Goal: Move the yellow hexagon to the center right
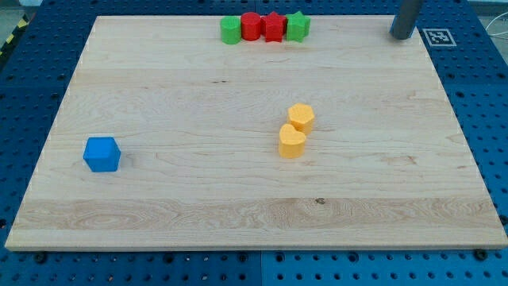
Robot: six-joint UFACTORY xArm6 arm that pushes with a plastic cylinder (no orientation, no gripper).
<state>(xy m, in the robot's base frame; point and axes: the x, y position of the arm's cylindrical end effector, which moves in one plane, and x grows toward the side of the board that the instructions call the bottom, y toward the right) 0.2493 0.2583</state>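
Note:
The yellow hexagon [302, 117] lies a little right of the board's middle. A yellow heart-shaped block [291, 141] touches it just below and to the left. My tip [401, 35] stands at the board's top right corner, far above and to the right of both yellow blocks, touching a blue block that it mostly hides.
A row of blocks sits at the top edge: a green block [231, 30], a red cylinder [252, 25], a red star-shaped block [273, 27] and a green block [297, 26]. A blue cube [101, 154] lies at the left. The wooden board [198, 214] rests on a blue pegboard.

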